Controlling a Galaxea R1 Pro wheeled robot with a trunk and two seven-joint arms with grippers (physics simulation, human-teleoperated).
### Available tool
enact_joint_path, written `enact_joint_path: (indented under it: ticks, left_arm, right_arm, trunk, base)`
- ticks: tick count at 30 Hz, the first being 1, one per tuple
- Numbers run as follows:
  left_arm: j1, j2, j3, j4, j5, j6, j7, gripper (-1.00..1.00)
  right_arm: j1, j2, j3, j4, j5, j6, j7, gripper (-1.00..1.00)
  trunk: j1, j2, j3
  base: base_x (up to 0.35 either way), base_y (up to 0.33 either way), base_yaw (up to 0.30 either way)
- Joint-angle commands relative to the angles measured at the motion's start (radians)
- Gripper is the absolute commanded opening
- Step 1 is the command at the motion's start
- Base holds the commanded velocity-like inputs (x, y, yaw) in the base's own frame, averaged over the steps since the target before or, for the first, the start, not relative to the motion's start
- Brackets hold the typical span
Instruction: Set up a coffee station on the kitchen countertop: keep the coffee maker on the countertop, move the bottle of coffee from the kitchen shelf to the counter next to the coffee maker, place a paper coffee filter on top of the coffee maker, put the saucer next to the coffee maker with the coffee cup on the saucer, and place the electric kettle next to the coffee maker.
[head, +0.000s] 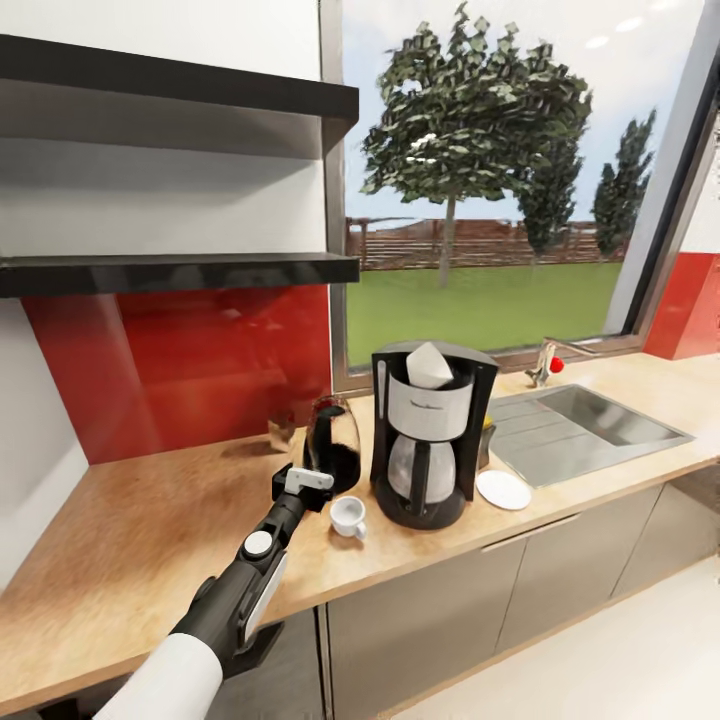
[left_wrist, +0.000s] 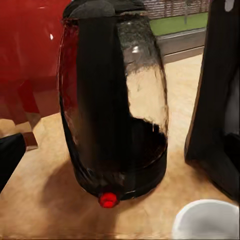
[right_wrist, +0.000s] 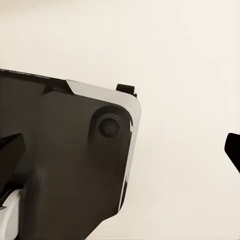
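The head view shows the left pincer (head: 322, 491) at the electric kettle (head: 333, 445) on the bench (head: 150, 520); I cannot tell its grip. The coffee cup (head: 349, 516) sits beside the coffee maker (head: 428, 445). The left wrist view shows the kettle's red mark (left_wrist: 108, 199).

Unreadable script on coffee maker (head: 430, 440)

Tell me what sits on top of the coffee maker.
A white paper coffee filter rests on the coffee maker, point up. How deep its lower part sits cannot be seen.
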Motion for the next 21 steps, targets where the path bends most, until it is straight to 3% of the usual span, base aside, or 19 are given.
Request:
enact_joint_path:
  ticks: [1,13,21]
  left_arm:
    - [0.000,0.000,0.001,0.001,-0.008,-0.003,0.001,1.00]
    - [0.000,0.002,0.003,-0.003,-0.007,-0.006,0.001,1.00]
    - [0.002,0.009,0.006,-0.015,-0.008,-0.013,0.001,1.00]
  right_arm:
    - [0.000,0.000,-0.001,-0.001,0.009,0.001,0.003,1.00]
    - [0.000,0.000,-0.001,-0.004,0.009,0.001,0.003,1.00]
    - [0.000,0.000,-0.002,-0.007,0.009,0.001,0.003,1.00]
  trunk:
    - [0.000,-0.001,0.000]
    - [0.000,-0.001,0.000]
    - [0.000,-0.001,0.000]
  base:
    - [-0.331,0.000,0.000]
    - [-0.305,0.000,0.000]
    - [-0.064,0.000,0.007]
